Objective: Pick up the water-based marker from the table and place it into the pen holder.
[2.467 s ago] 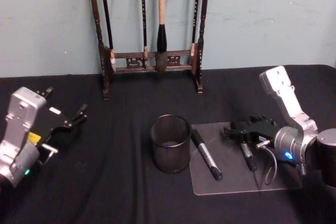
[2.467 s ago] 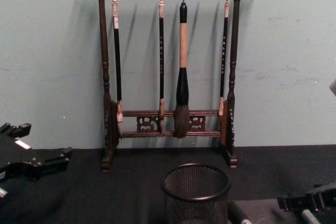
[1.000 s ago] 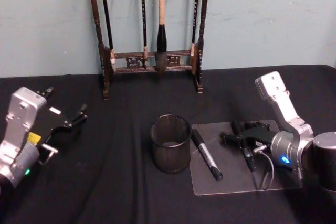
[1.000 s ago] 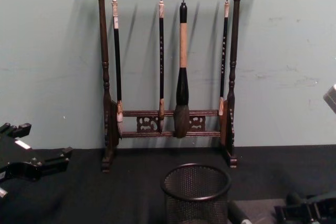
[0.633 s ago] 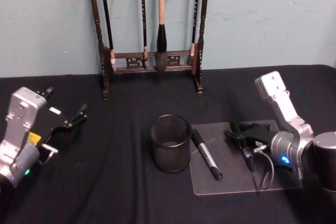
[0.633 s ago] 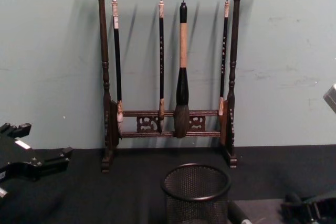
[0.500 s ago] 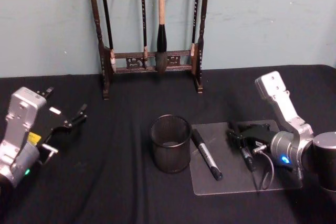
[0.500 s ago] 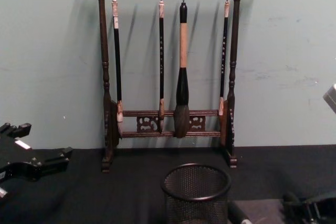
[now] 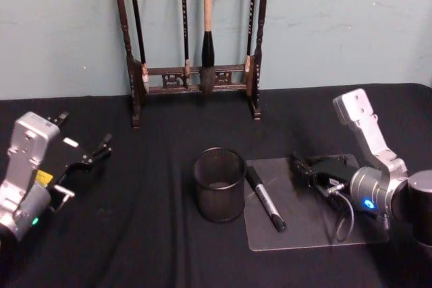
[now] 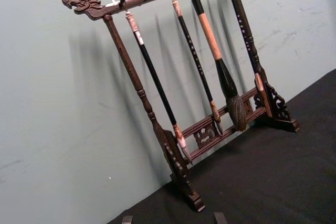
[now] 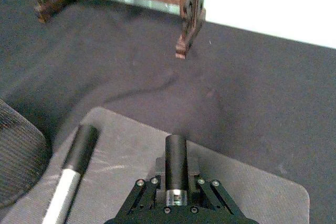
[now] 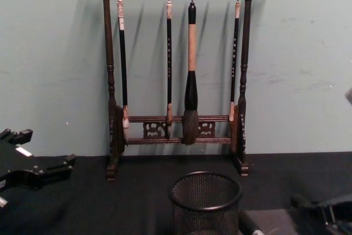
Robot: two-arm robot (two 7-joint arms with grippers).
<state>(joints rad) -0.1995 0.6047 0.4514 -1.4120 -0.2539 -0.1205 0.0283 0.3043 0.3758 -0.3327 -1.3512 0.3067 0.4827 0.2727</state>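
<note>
Since the dark, cylindrical water-based marker (image 11: pixel 176 156) sits clamped between the jaws of the right gripper (image 9: pixel 307 166), lying level and still resting on the clear plastic mat (image 9: pixel 304 231), the next step looks like the carry to the black wire-mesh pen holder (image 9: pixel 219 202). That cup stands upright on the black cloth surface (image 9: pixel 148 234), just beside the mat's left edge. A second marker (image 9: pixel 265 199), grey-bodied with a black cap, lies on the mat between gripper and holder, so the carry should pass above it. Tipping the held marker toward vertical, centring it over the round rim and lowering before release should keep the light cup from being nudged. The left gripper (image 9: pixel 86 133), fingers spread, hangs well apart at the surface's left side.
</note>
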